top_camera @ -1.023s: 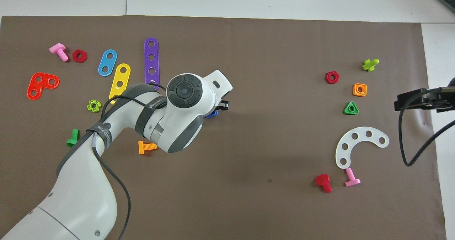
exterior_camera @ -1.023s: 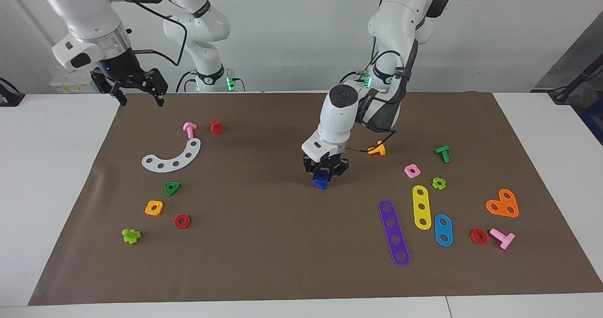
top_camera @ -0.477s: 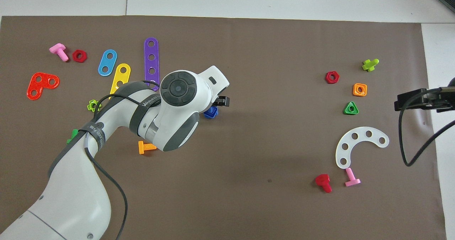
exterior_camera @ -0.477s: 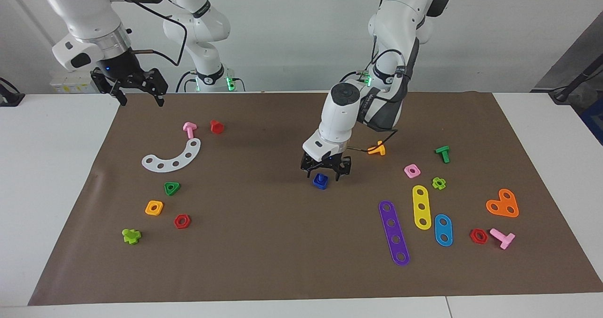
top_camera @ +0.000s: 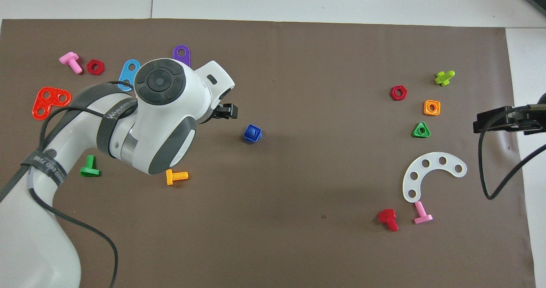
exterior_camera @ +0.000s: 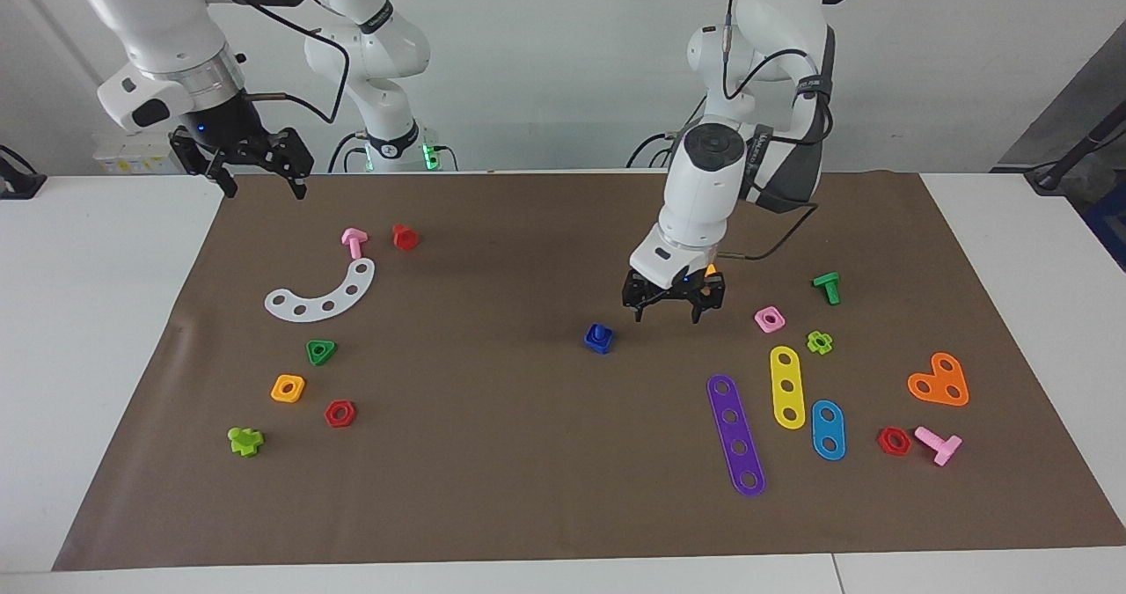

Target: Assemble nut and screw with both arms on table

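The dark-blue nut [exterior_camera: 598, 340] lies on the brown mat [exterior_camera: 528, 453] near the middle, with the dark-blue screw [exterior_camera: 599, 333] standing in its centre hole. The pair also shows in the overhead view, nut [top_camera: 251, 137] and screw [top_camera: 253, 131]. My left gripper [exterior_camera: 673, 306] is open and empty, raised well above the mat beside the pair, toward the left arm's end; it also shows in the overhead view [top_camera: 228, 111]. My right gripper [exterior_camera: 261, 175] is open and empty, raised over the mat's corner near the robots, where the arm waits.
Toward the left arm's end lie an orange bolt [top_camera: 176, 176], pink nut [exterior_camera: 769, 319], green bolt [exterior_camera: 827, 287], purple strip [exterior_camera: 735, 434], yellow strip [exterior_camera: 787, 386] and blue strip [exterior_camera: 827, 429]. Toward the right arm's end lie a white arc [exterior_camera: 323, 293], pink bolt [exterior_camera: 354, 241] and red bolt [exterior_camera: 404, 236].
My left gripper opened, let go of the blue nut and screw, and moved away toward the left arm's end. The blue pair stays on the mat. The right arm has not moved.
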